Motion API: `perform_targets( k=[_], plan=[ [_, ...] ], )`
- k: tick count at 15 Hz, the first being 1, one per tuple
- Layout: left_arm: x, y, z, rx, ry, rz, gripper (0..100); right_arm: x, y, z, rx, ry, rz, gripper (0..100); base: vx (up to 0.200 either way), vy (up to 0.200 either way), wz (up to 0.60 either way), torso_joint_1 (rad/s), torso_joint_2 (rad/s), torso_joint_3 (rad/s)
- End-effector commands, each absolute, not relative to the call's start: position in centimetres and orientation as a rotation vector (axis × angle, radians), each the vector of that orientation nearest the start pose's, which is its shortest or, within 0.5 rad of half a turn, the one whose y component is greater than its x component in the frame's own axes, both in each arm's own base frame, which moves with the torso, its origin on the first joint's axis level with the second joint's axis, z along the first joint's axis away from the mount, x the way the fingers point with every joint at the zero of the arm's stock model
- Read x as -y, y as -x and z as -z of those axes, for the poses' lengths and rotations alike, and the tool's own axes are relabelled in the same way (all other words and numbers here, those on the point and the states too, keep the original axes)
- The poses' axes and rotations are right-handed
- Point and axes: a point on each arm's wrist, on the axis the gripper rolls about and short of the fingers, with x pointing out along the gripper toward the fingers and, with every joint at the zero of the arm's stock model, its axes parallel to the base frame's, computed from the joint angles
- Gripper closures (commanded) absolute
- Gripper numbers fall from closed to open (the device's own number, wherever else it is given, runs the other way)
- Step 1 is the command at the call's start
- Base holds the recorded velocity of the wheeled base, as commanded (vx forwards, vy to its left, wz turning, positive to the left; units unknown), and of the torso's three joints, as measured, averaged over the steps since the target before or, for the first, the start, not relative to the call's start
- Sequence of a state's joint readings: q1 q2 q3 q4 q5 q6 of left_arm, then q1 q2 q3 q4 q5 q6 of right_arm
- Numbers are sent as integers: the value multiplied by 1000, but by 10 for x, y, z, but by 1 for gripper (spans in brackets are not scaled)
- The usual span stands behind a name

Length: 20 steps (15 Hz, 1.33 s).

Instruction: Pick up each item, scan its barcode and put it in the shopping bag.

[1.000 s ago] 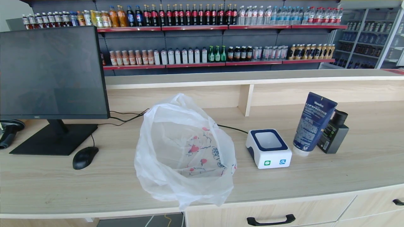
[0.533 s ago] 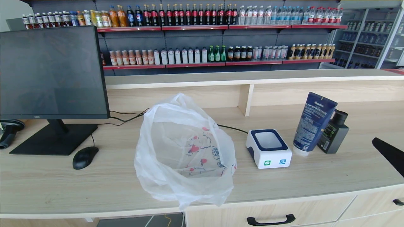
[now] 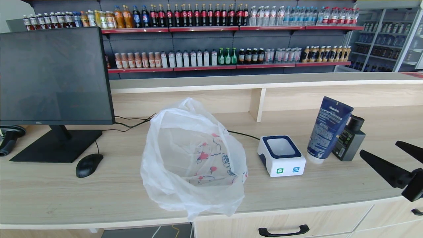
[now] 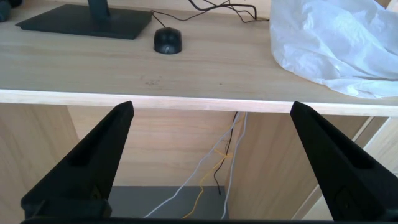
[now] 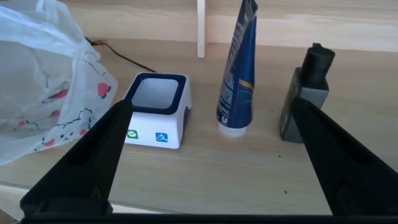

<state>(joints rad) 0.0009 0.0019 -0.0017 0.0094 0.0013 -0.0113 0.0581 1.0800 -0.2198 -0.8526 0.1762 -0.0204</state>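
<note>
On the counter's (image 3: pixel 99 195) right part, standing on its cap: blue tube (image 3: pixel 328 129), leaning a little. Dark bottle (image 3: pixel 348 142): upright, just beside the tube on its right; whether they touch cannot be told. Both items stand farther in than the right gripper (image 3: pixel 380 147) and to its left, apart from it.

Right gripper: over the counter's right front, fingers spread wide, nothing held, nothing touched.

Scanner (image 3: pixel 281 155): white with a blue rim, window up, just left of the tube.

Shopping bag (image 3: pixel 195 158): thin clear plastic, mouth open upward, red and blue marks showing through it; left of the scanner, near the counter's front edge.

Left gripper (image 4: pixel 211 106): in front of the counter, above the level of its top, fingers spread wide, empty.

Mouse (image 3: pixel 88 164) and monitor (image 3: pixel 56 76): at the counter's left.
</note>
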Motion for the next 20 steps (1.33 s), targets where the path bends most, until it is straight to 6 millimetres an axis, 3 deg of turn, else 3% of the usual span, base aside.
perform_targets(
  k=[1, 3, 7, 8, 10, 20],
  plan=[
    [0, 23, -75, -9, 12, -3, 0, -13, -140, -187, 20, 27, -277, 0, 0, 0, 0, 0, 0, 0],
    [0, 23, -75, -9, 11, -3, 0, -13, -148, -194, 47, 3, -290, 0, 0, 0, 0, 0, 0, 0],
    [0, 23, -75, -9, 12, -3, 0, -15, -177, -188, 72, -75, -292, 0, 0, 0, 0, 0, 0, 0],
    [0, 23, -75, -9, 12, -3, 0, -15, -203, -178, 101, -78, -288, 0, 0, 0, 0, 0, 0, 0],
    [0, 23, -75, -9, 12, -3, 0, -12, -226, -164, 157, -69, -272, 0, 0, 0, 0, 0, 0, 0],
    [0, 23, -75, -9, 11, -3, 0, -10, -242, -151, 142, -55, -259, 0, 0, 0, 0, 0, 0, 0]
  ],
)
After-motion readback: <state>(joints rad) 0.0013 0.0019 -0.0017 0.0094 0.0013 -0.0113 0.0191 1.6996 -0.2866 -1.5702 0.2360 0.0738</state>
